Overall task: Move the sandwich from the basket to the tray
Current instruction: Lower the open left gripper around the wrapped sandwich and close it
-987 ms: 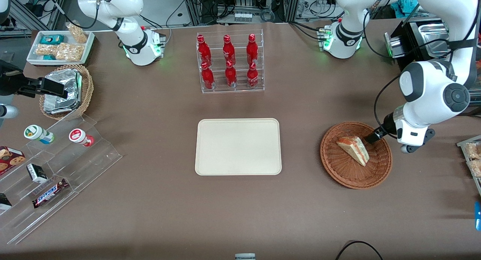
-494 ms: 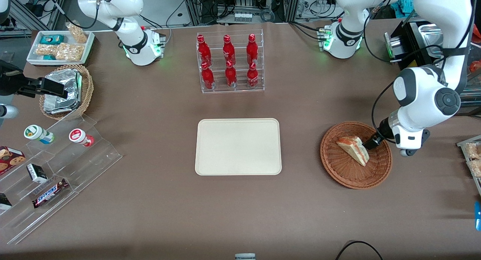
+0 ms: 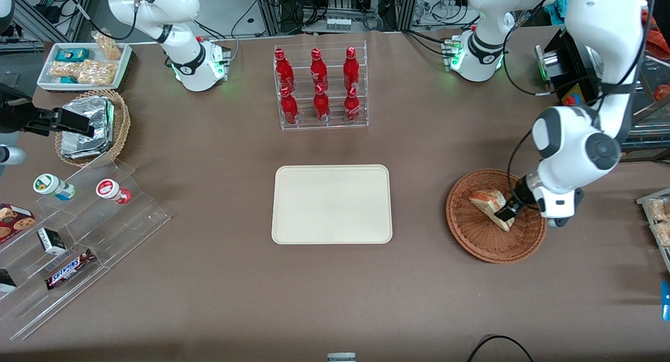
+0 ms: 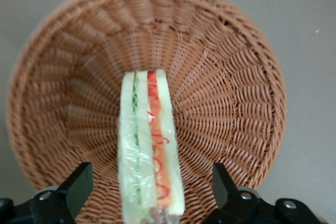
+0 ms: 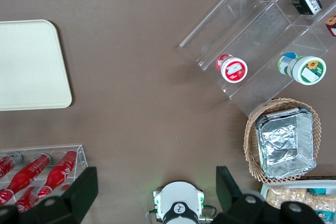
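The sandwich (image 4: 149, 150) lies in the basket (image 3: 473, 235) on the counter (image 3: 209, 278). The claw (image 4: 149, 192) hangs spread wide above it, one finger (image 4: 79, 184) on each side, neither touching the bread. The tray (image 3: 332, 204) sits well apart.

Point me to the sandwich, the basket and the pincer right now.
sandwich (image 4: 149, 150), left wrist view, on its layered cut edge.
basket (image 3: 473, 236), front view, on its woven wall.
pincer (image 4: 149, 192), left wrist view, open, astride the sandwich end.
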Controlling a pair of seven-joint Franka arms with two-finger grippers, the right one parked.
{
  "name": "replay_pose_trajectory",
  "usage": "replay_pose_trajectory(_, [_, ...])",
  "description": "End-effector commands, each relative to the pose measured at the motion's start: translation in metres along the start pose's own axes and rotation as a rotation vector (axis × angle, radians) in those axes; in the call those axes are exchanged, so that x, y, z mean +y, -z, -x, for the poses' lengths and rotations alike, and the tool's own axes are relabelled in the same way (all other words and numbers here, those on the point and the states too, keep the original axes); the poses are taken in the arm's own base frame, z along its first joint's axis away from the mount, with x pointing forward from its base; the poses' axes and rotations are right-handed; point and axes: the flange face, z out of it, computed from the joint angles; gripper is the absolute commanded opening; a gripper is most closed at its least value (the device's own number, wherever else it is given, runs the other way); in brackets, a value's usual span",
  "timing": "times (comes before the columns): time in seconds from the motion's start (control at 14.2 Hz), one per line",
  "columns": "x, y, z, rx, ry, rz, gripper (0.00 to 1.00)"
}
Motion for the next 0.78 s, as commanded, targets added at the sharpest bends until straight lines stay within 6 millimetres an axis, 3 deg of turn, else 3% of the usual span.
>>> replay_pose_trajectory(0.0, [0.000,-0.027,-0.001,-0.015,0.037,-0.005,1.00])
replay_pose_trajectory(0.21, [-0.004,-0.038,-0.001,-0.028,0.042,-0.019,1.00])
replay_pose_trajectory(0.28, [-0.004,-0.042,-0.002,-0.034,0.054,-0.022,0.88])
replay_pose_trajectory(0.35, [-0.005,-0.043,-0.002,-0.035,0.077,-0.023,0.67])
replay_pose_trajectory(0.49, [-0.006,-0.043,-0.004,-0.037,0.070,-0.027,0.35])
replay_pose_trajectory(0.56, [-0.005,-0.040,-0.004,-0.034,0.068,-0.025,0.25])
replay_pose_trajectory(0.71, [-0.002,-0.027,-0.003,-0.023,0.057,-0.017,0.15])
